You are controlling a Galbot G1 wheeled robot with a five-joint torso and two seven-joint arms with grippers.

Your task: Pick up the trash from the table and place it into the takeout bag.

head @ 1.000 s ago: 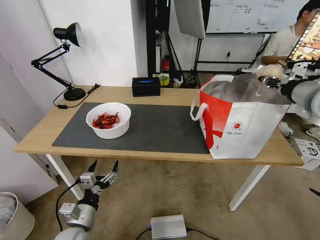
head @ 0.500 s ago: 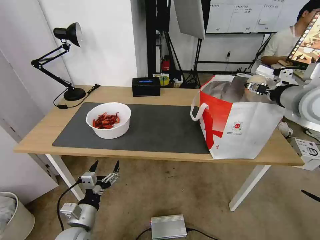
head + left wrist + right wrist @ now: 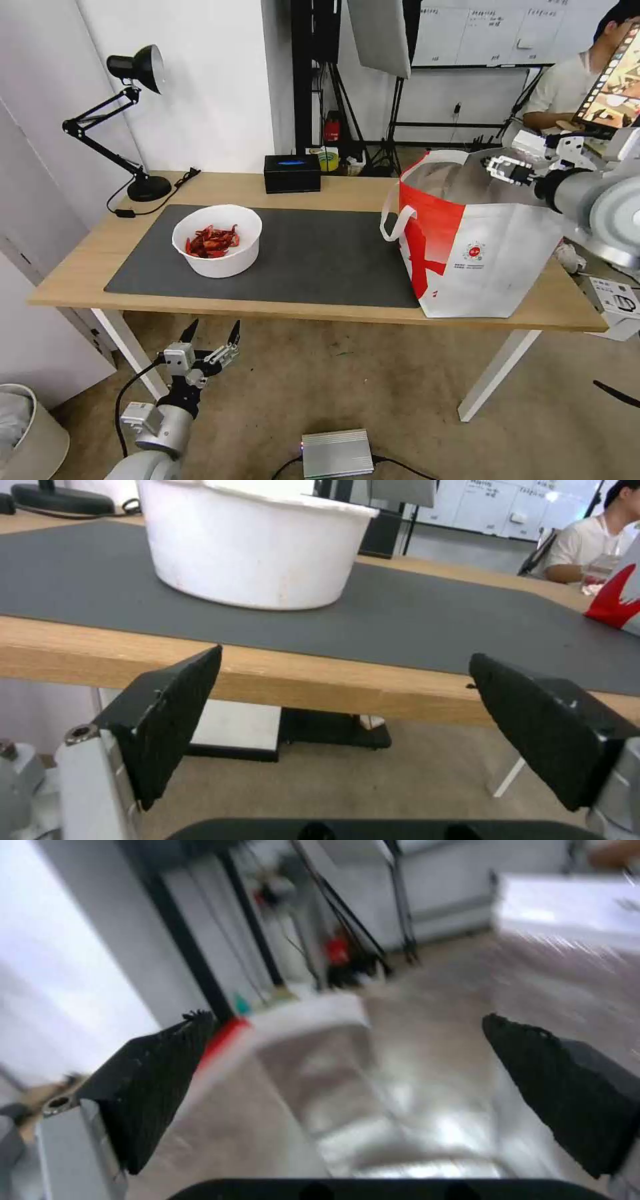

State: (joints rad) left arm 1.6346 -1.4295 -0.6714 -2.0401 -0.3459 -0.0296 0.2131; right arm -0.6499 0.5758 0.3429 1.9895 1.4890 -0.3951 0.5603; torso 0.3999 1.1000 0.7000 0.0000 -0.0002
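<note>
A white round bowl (image 3: 217, 240) of red crayfish shells sits on the left part of the dark grey mat (image 3: 320, 260) on the light-wood table (image 3: 80, 273). At the table's right end stands the white-and-red takeout bag (image 3: 480, 247), its mouth open and its foil lining (image 3: 373, 1100) showing. My right gripper (image 3: 501, 168) hovers over the bag's mouth, open, with nothing between its fingers (image 3: 153, 1075). My left gripper (image 3: 212, 340) hangs open below the table's front edge, in front of the bowl (image 3: 253, 545) and apart from it.
A black tissue box (image 3: 291, 173) stands at the table's back edge. A black desk lamp (image 3: 137, 113) is at the back left corner. On the floor lie a silver box (image 3: 337, 453) and a pale bin (image 3: 27, 433).
My right gripper has moved left over the bag's mouth. The white wad seen at its fingers earlier is no longer there. The left arm has barely moved.
</note>
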